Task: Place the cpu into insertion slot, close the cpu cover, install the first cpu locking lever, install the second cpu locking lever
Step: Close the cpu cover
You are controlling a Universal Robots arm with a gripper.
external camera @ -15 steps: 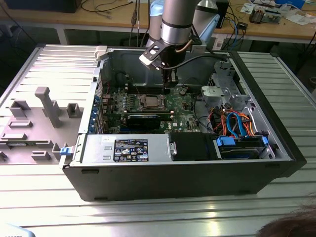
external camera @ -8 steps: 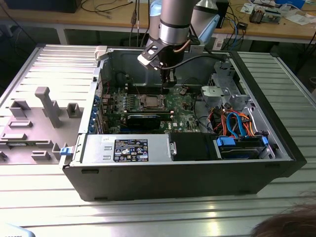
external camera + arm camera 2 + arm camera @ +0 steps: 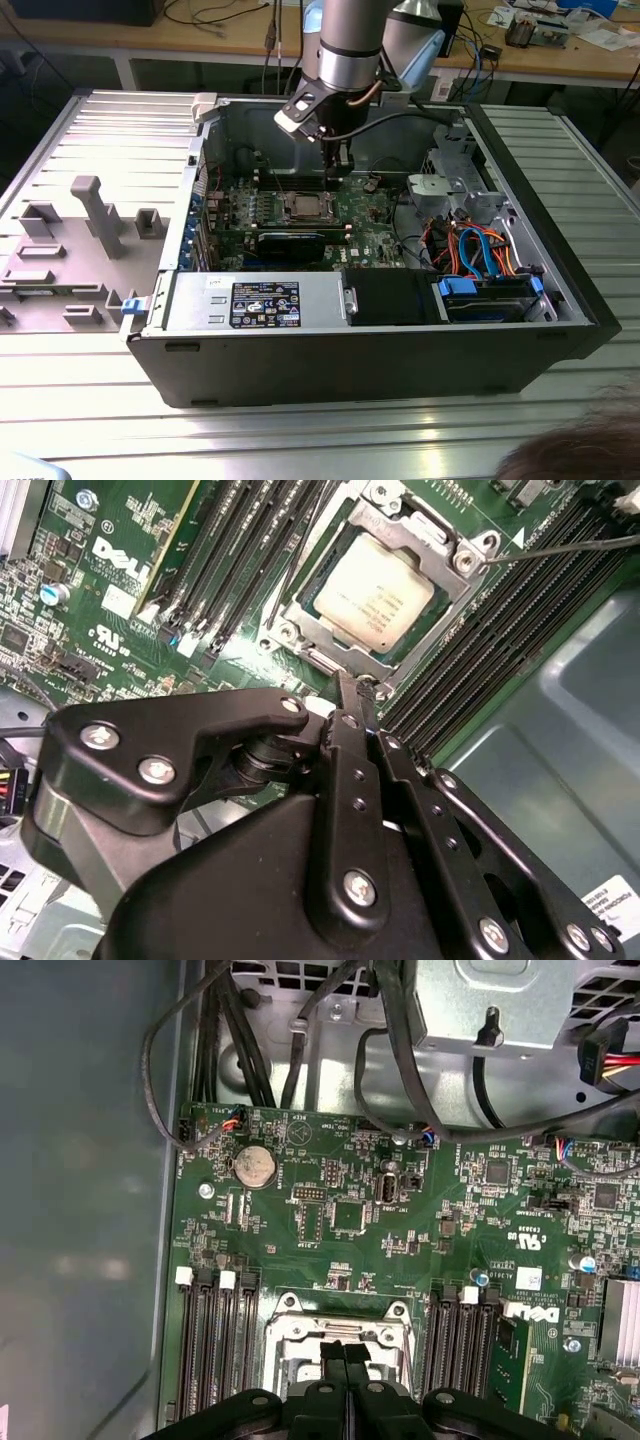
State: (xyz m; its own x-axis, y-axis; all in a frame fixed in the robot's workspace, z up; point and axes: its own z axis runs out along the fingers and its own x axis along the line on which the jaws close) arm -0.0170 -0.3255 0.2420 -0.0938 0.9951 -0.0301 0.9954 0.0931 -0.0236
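Observation:
The cpu [image 3: 375,588], a silvery-beige square, lies in the insertion slot [image 3: 303,207] on the green motherboard [image 3: 372,215] inside the open computer case. The silver cpu cover [image 3: 322,638] lies flat around the chip's edges. A thin wire lever [image 3: 565,547] runs out from one corner of the socket. My gripper [image 3: 358,685] is shut with nothing between its fingers, its tips just above the socket's edge. In the first wrist view the gripper [image 3: 345,1348] hangs over the insertion slot [image 3: 300,1332] and hides the chip. In the exterior view the gripper [image 3: 343,165] hangs just behind the socket.
Long black memory slots [image 3: 215,1350] flank the socket on both sides. A coin battery [image 3: 253,1166] and black cables [image 3: 250,1050] lie beyond it. Drive bays with orange and blue cables [image 3: 480,255] fill the exterior view's right. The case walls [image 3: 360,365] close in all round. A person's head [image 3: 580,455] shows low right.

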